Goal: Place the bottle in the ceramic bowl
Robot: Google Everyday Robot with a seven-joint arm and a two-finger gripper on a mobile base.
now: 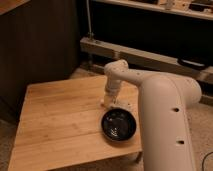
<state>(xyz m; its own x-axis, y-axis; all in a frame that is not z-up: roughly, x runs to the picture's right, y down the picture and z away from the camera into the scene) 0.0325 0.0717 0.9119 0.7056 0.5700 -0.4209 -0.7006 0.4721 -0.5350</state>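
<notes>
One bottle (124,104) matters here. It shows only as a pale, slim shape lying on the wooden table (55,125), just behind the far rim of the ceramic bowl (119,125), close to it but outside it. The bowl, black and glossy, sits near the table's right front edge with nothing visible inside. The gripper (108,102) is down at the tabletop by the bottle's left end with its jaws drawn together. Whether they have hold of the bottle is hard to make out, as is any contact itself. The white arm (165,115) reaches in from the right foreground. The step in hand looks like the grasp. The next move calls for having the bottle firmly between the jaws.
</notes>
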